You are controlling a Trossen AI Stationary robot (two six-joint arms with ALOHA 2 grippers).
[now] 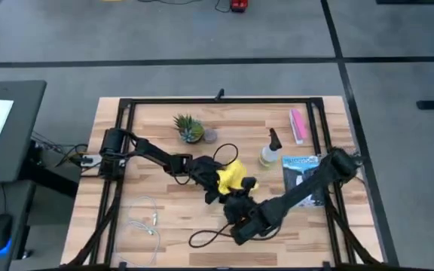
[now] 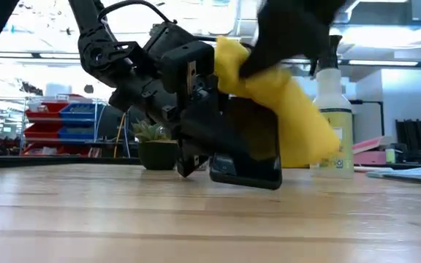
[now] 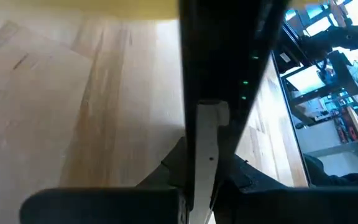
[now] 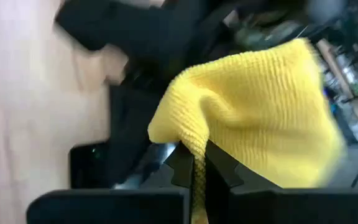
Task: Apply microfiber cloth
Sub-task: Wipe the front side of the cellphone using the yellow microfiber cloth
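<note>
Fingers (image 4: 219, 168) of the right gripper (image 4: 197, 163) pinch a fold of the microfiber cloth (image 4: 260, 118), closed tight on the bright yellow fabric, which bunches above the middle of the table (image 1: 164, 203). Seen level across the table, the cloth (image 2: 283, 109) drapes over the top and far side of a black smartphone (image 2: 247, 146), which the left gripper (image 3: 204, 180) grips by its edge, fingers shut on it, the phone held on edge with its lower side close to the wood; whether it touches cannot be told. From overhead, the two arms meet at the table's centre, the left gripper (image 1: 209, 181) reaching in from the left rail and the right gripper (image 1: 241, 197) coming from the right side. Behind them stand a small potted succulent (image 1: 189, 128) and a spray bottle (image 1: 270, 150). A pink flat packet (image 1: 297, 125) lies near the far right corner, and a white cable (image 1: 145, 222) lies near the front left.
</note>
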